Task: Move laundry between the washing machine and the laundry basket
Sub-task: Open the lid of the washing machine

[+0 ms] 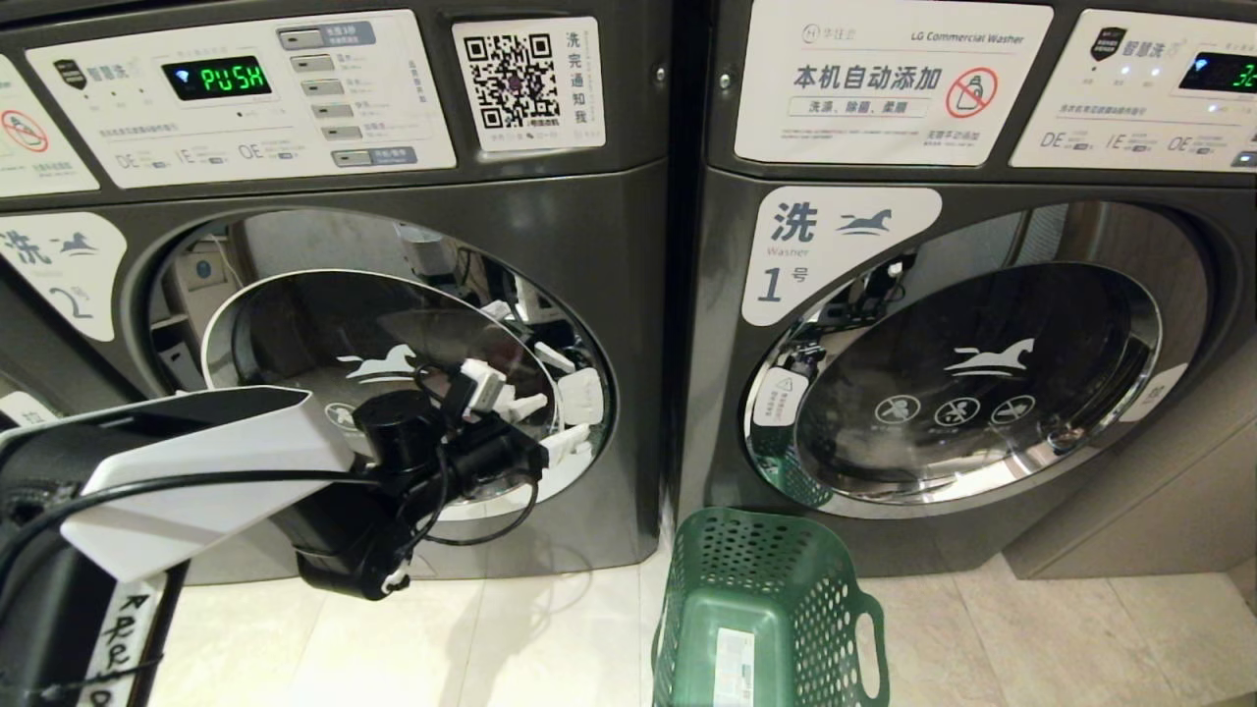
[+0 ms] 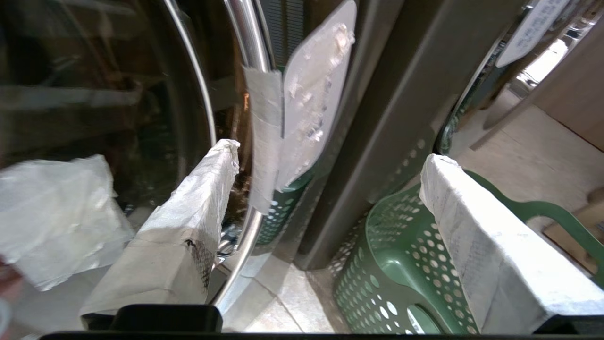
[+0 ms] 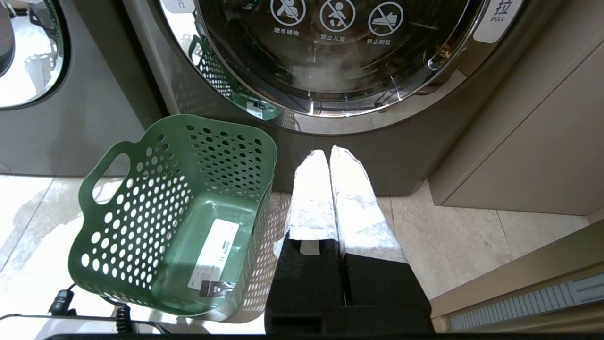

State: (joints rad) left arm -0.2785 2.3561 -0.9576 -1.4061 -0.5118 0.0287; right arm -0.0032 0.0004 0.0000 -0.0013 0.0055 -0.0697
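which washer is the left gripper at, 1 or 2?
Washer 2, the one whose display reads PUSH. The open left gripper is at its door's right rim; washer 1 stands beyond the laundry basket.

The dark grey front-loading washer numbered 2 (image 1: 412, 245) showed "PUSH" on its green display (image 1: 217, 78). The like grey washer numbered 1 (image 1: 982, 295) bore a white label (image 1: 892, 81) reading "LG Commercial Washer"; its door tab (image 3: 500, 12) read "PULL".

Two washing machines fully in view, number 2 (image 1: 334, 295) and number 1 (image 1: 962, 295), perhaps a third; one basket (image 1: 766, 609).
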